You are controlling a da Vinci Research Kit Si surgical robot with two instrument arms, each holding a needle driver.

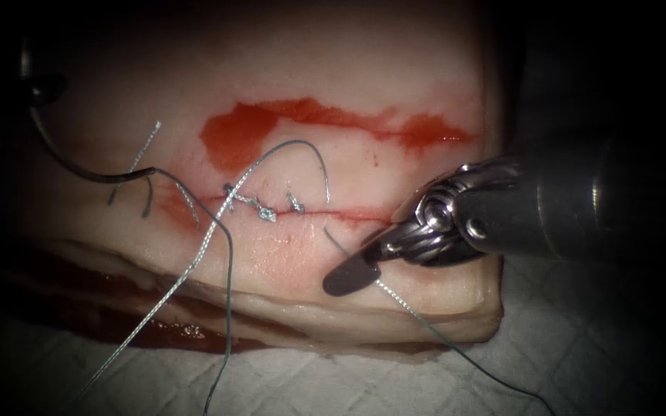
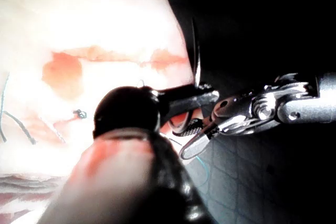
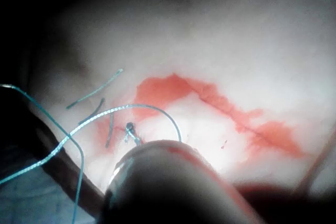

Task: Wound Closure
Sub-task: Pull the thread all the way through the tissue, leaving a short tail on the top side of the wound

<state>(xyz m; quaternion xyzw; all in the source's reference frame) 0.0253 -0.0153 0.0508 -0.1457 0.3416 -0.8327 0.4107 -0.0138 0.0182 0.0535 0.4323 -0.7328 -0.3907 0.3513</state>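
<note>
— Endoscope view first: where's the needle [image 1: 79, 171]?
— Over the tissue [image 1: 287, 254], left of the cut [image 1: 348, 214], not in it. Its curve sweeps from upper left down to the right, and the thread end points right.
— Who holds it?
— The left pincer [image 1: 38, 88], clamped at its upper end.
— And the right pincer [image 1: 356, 266]?
— Narrowly parted near the cut's right end, with the thread [image 1: 425, 323] running across it.
</note>
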